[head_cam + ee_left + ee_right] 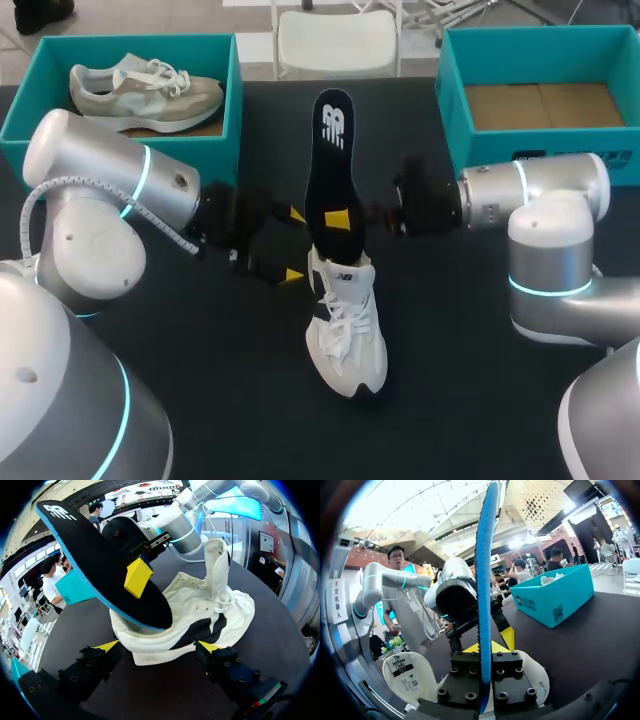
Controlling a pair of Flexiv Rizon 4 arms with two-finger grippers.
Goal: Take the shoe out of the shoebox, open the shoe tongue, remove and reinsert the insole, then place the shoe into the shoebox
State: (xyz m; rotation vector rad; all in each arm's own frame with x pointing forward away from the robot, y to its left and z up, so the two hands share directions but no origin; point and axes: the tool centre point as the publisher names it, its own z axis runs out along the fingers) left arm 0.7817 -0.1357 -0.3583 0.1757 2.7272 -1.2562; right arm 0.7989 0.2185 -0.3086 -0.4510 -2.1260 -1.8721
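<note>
A white shoe (347, 335) stands on the black table, toe toward the front, with its tongue (217, 562) pulled up. A black insole (330, 165) with a blue edge rises upright out of the shoe's heel opening. My right gripper (340, 220) is shut on the insole, one yellow tip on its face. The right wrist view shows the insole (484, 575) edge-on between the pads, with the shoe (415, 675) below. My left gripper (294, 245) stands open just left of the heel. In its own view the shoe (200, 615) lies ahead between the spread fingertips (107, 645).
A teal shoebox (25, 110) at the back left holds another grey-beige shoe (150, 92). A second teal shoebox (452, 110) at the back right shows only its cardboard floor. Both arms reach to the shoe from either side.
</note>
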